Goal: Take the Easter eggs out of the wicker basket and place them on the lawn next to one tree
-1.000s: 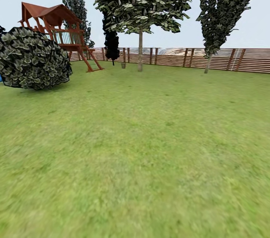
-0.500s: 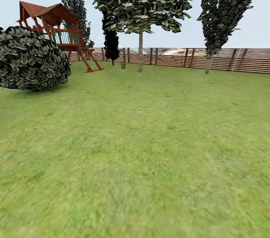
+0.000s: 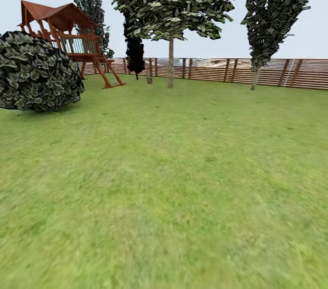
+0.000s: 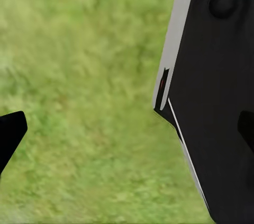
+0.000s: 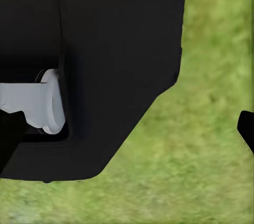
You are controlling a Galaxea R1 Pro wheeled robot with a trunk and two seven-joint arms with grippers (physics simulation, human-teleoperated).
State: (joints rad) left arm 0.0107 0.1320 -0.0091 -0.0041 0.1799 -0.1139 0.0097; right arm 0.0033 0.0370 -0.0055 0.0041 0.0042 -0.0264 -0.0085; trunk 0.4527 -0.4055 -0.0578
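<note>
The Easter eggs and the wicker basket are out of view. The lawn [image 3: 173, 179] spreads wide and flat in the head view. A leafy tree [image 3: 171, 63] with a slim pale trunk stands far ahead by the fence. A small dark object [image 3: 149, 80] sits on the grass beside it, too small to identify. My left gripper [image 4: 127, 131] hangs open over grass, two black fingertips [image 4: 10, 134] showing at the frame's edges. My right gripper [image 5: 127, 128] is also open over grass with nothing between its fingers; both fingertips show.
A round dark bush [image 3: 38, 72] and a red-brown wooden playset [image 3: 68, 36] stand at the far left. Dark narrow trees [image 3: 273, 15] and a slatted wooden fence [image 3: 237, 71] close the back. Black and grey robot body parts [image 4: 217, 91] show beside the left gripper.
The whole head view has shifted a little: bush and playset sit slightly further left and higher, so the camera has moved. Nothing on the lawn has moved.
</note>
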